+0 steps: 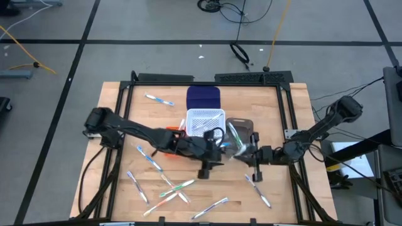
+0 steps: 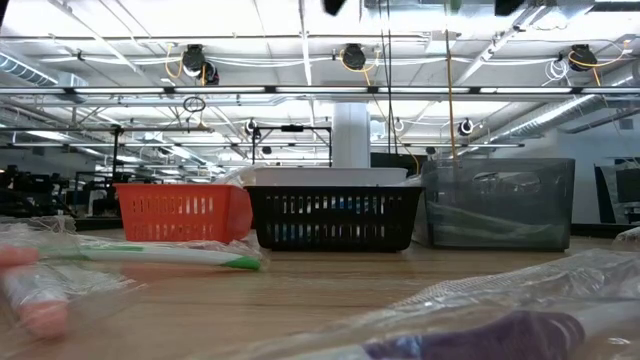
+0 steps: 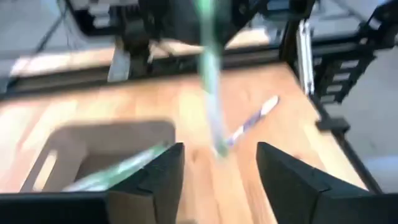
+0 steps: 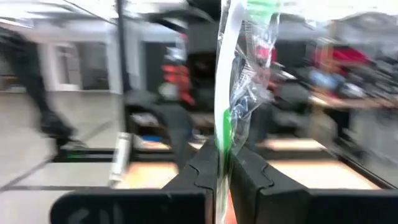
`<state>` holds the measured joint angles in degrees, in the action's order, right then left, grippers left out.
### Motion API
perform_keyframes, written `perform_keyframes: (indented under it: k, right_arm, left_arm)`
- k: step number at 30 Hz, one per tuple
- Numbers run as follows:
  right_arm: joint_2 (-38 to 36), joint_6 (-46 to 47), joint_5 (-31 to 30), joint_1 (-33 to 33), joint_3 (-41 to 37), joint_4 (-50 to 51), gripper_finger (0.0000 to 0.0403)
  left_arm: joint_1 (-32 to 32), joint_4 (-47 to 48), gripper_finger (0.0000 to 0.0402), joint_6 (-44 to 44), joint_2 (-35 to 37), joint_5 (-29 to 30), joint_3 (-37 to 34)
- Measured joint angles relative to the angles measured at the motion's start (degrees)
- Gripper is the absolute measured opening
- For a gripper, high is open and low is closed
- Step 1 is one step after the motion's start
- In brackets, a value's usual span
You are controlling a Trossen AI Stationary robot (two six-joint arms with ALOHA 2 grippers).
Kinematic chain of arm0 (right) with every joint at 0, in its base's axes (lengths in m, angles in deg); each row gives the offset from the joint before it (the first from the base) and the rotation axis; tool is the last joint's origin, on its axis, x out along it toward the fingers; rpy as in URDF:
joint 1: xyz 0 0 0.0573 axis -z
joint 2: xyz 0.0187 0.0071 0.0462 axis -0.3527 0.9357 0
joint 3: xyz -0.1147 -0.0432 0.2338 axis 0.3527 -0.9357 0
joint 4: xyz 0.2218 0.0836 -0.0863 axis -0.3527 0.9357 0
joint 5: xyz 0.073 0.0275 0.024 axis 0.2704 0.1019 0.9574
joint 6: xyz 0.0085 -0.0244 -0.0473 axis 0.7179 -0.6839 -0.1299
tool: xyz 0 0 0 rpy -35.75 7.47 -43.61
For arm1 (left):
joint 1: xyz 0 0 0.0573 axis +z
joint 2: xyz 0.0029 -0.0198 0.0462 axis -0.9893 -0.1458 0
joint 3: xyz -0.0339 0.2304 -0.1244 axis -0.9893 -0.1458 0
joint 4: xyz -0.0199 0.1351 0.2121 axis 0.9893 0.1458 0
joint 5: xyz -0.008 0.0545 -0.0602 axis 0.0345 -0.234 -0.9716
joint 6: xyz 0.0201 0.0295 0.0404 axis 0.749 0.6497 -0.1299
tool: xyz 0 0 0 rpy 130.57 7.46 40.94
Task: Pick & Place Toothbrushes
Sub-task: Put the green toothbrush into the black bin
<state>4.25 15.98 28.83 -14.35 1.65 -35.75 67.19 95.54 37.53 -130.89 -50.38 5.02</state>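
**Toothbrush in mid-handover above the bins**

Handover looks to be the step in hand. The right gripper (image 4: 217,163) has its two dark fingers pinched shut on a green-and-white toothbrush in a crinkly clear wrapper (image 4: 227,81), which stands upright out of the jaws. From above, that arm reaches in from the right side of the pale wooden table (image 1: 119,113) and its gripper (image 1: 246,149) sits beside the translucent grey bin (image 1: 240,125). The left gripper (image 1: 212,150) reaches in from the left and meets it near the table's middle; its fingers (image 3: 163,175) stand apart with nothing between them, and the wrapped brush (image 3: 210,74) hangs blurred just beyond them.

I'd judge the next move calls for either a clean transfer or a drop into a bin: the white mesh bin (image 1: 205,122), already holding something pale, or the grey one beside it. The loose wrapper could snag or slip, so a release wants the brush lined up lengthways over the opening.

More wrapped toothbrushes with whitish handles and blue, green or pink accents (image 1: 169,188) lie scattered over the near half of the table, one (image 1: 159,99) at the far left, another (image 1: 259,189) near the right arm. Much of the sorting seems left. A dark blue bin (image 1: 204,96) sits behind the white one; an orange bin (image 2: 180,211) and a black one (image 2: 334,217) show at table level.
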Motion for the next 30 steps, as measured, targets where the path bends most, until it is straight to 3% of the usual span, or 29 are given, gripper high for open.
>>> perform_keyframes:
  k: [7,11,17,30]
  right_arm:
    - [-4.96,9.45,-11.71,1.63,0.0,13.53,0.001]
    - [-7.83,14.68,-12.2,4.76,0.02,20.7,0.001]
    - [-11.7,26.13,-11.63,11.88,0.02,36.77,0.001]
    - [-12.84,40.67,12.73,29.98,0.02,56.9,0.001]
  left_arm:
    - [-0.26,21.99,0.0223,-6.71,5.6,4.92,0.0]
    - [-1.33,31.11,0.0223,-10.35,6.5,7.57,0.0]
    - [-3.66,36.34,0.0223,-12.82,6.42,8.97,0.0]
    - [-7.95,36.51,0.0223,-13.82,6.42,9.31,0.0]
